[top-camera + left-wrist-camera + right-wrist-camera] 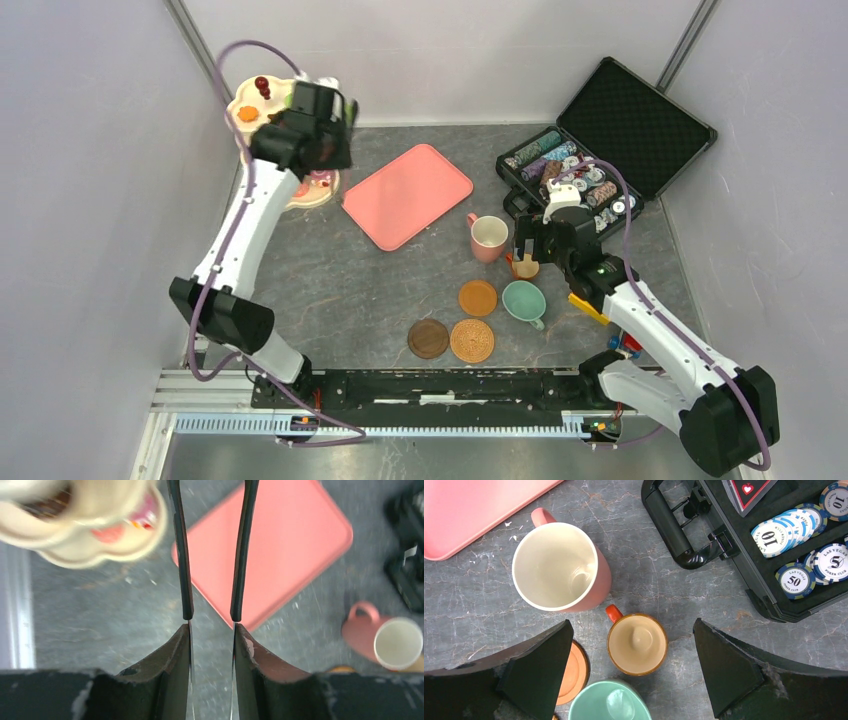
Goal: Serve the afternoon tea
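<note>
The left gripper (211, 555) is positioned above the table (330, 290) beside the cream three-tier stand (238, 98) at the far left corner. Its jaws stand partly apart and parallel, with a pair of tongs held between them (the wrist view shows the pink tray (280, 545) and grey table through the gap). The stand carries a red knob (262, 85) at the top and an orange toy pastry (248, 113) on an upper tier; the arm hides much of the lowest tier. The right gripper (632, 630) hangs over the group of cups right of centre, jaws spread wide and holding nothing. The small brown cup (637, 644) stands upright between the two fingers (539, 670), touching neither. The pink cup (558, 567) stands upright just beyond it, near the tray's corner, and the teal cup (610, 702) stands just on the near side. An orange-brown coaster (478, 297) lies just left of the teal cup. A dark brown coaster (428, 338) and a tan coaster (472, 340) lie side by side nearer the arm bases. The open black case (625, 120) of poker chips (789, 527) sits at the far right.
</note>
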You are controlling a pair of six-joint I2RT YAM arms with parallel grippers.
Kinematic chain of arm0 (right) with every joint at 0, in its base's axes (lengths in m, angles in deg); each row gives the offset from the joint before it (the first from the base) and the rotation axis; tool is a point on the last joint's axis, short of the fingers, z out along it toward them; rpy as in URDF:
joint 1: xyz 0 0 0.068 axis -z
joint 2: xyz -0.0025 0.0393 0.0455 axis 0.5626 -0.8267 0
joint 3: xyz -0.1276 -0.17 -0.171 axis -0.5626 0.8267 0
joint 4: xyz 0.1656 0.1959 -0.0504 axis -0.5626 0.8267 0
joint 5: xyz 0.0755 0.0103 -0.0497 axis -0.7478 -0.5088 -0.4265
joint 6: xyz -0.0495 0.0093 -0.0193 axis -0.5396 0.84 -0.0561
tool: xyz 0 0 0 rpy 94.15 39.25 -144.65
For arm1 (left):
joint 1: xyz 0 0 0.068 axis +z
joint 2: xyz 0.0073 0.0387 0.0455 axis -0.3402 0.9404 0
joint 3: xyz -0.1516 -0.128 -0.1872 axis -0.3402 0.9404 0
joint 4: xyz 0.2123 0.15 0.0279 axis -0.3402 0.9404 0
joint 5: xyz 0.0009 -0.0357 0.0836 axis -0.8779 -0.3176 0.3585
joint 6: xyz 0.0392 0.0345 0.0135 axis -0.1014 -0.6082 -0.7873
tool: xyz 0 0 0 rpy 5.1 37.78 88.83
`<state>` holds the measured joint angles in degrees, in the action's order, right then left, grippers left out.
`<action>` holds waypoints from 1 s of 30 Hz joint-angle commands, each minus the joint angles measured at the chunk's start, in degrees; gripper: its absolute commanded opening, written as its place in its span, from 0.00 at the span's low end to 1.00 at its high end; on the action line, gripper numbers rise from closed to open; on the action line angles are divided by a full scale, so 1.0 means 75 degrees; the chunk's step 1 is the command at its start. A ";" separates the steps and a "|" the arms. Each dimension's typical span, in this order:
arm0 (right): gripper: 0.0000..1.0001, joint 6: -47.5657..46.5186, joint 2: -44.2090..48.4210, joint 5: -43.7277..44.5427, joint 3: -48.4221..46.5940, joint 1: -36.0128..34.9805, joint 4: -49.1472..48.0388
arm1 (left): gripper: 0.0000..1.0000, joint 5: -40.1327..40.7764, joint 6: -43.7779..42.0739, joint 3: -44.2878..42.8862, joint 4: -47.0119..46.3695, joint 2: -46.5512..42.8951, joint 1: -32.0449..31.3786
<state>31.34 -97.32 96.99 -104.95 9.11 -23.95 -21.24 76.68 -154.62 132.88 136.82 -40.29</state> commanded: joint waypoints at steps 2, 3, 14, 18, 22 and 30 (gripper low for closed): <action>0.98 0.0050 -0.0030 -0.0071 -0.0141 -0.0025 -0.0204 | 0.21 0.0507 -0.0618 -0.1464 0.0209 -0.0349 0.0944; 0.98 0.0049 -0.0052 -0.0078 -0.0152 -0.0024 -0.0194 | 0.21 0.0572 -0.0653 -0.1640 0.0184 -0.0360 0.1122; 0.98 -0.0001 -0.0229 -0.0186 -0.0159 -0.0025 -0.0267 | 0.21 -0.1224 0.0175 -0.2699 -0.0089 -0.0018 0.3860; 0.98 -0.0077 -0.0209 -0.0176 -0.0197 -0.0025 -0.0247 | 0.22 -0.1428 0.0455 -0.3236 -0.0090 0.0596 0.4360; 0.98 -0.0162 -0.0156 -0.0088 -0.0171 -0.0022 -0.0254 | 0.22 -0.2362 0.0603 -0.3698 -0.0041 0.1344 0.4750; 0.98 -0.0244 -0.0247 -0.0003 -0.0151 -0.0025 -0.0217 | 0.23 -0.2957 0.0518 -0.3832 -0.0568 0.2069 0.4935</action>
<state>30.40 -99.02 96.01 -104.95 9.11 -23.99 -38.38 79.53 -180.89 133.38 151.53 -3.86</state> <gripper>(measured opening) 0.978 0.405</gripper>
